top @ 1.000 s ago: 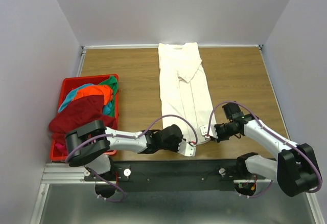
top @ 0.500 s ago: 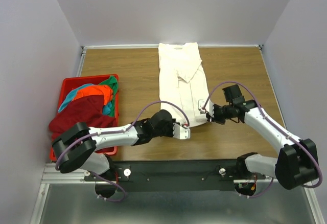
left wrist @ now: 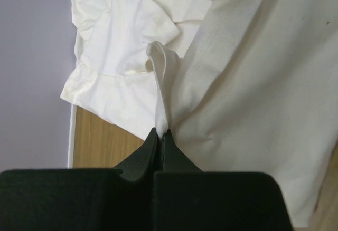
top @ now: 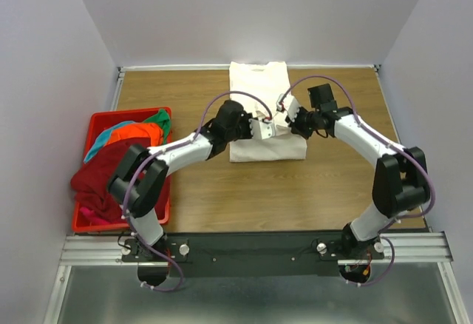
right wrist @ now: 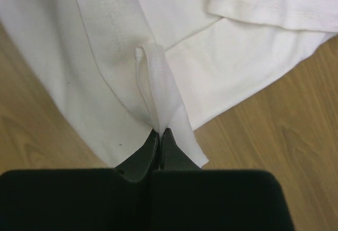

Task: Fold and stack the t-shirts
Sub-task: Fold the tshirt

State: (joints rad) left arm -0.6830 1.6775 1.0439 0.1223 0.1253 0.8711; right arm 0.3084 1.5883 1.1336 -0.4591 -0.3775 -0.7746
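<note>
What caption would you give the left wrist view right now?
Left pincer shut on a pinched fold of the large white cotton t-shirt, brown wooden tabletop visible at lower left.

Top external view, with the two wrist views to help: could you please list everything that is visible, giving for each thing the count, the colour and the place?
white t-shirt: one, white, far centre of the table, partly folded over itself
dark red t-shirt: one, dark red, on top of the basket pile, hanging over its near left rim
orange t-shirt: one, orange, in the basket, far side
teal t-shirt: one, teal, in the basket, left side
green t-shirt: one, green, far right corner of the basket
basket: one, red plastic, left edge of the table
table: one, brown wood
left hand: one, black fingers, shut on white t-shirt
right hand: one, black fingers, shut on white t-shirt
</note>
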